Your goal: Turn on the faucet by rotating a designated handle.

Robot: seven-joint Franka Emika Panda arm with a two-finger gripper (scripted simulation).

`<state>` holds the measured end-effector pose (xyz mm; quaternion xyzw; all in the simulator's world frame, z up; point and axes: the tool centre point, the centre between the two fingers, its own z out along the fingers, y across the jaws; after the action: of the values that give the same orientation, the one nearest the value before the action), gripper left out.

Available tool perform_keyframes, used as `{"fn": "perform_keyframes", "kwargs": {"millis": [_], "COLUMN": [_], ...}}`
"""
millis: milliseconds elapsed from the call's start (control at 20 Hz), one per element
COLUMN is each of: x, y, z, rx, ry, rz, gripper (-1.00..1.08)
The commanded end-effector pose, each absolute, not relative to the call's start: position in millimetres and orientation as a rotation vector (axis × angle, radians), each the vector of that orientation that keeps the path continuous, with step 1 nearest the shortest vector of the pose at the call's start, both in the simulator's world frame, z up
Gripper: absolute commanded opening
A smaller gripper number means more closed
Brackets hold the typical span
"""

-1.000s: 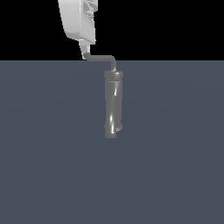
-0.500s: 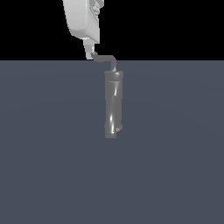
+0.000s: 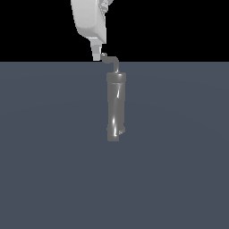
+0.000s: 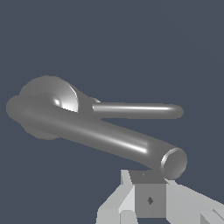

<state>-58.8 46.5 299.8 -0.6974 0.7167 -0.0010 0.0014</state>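
Observation:
The faucet (image 3: 115,107) is a tall glossy grey cylinder standing mid-scene in the exterior view. From its top the thin bent handle (image 3: 112,60) reaches toward the exterior view's left and ends in a small upturned tip. My white gripper (image 3: 96,54) comes down from above, and its fingertips sit right against that tip, on the tip's left side in the exterior view. The fingers look closed together and hold nothing. In the wrist view the handle (image 4: 109,140) runs across the faucet's round top (image 4: 48,94), and its end lies just beyond my gripper (image 4: 148,197).
The dark grey-blue floor (image 3: 53,170) stretches around the faucet. The wrist view shows a second, thinner grey rod (image 4: 135,110) sticking out from the faucet beyond the handle. A small nub (image 3: 121,131) shows near the cylinder's base.
My gripper has moved toward the exterior view's right. The handle's tip has swung the same way, so the rod now looks shorter.

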Motion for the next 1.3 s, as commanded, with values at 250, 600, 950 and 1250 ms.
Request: {"fn": "perform_keyframes", "kwargs": {"millis": [250, 600, 950, 1250], "x": [-65, -67, -53, -41], "y": [-6, -10, -35, -54], "z": [300, 300, 300, 300], "rx": [-2.174, -2.218, -2.205, -2.195], "ry": [2.266, 2.222, 2.236, 2.247], "rz": [-0.002, 0.001, 0.000, 0.000], "gripper": [-1.00, -1.00, -1.00, -1.00]}}
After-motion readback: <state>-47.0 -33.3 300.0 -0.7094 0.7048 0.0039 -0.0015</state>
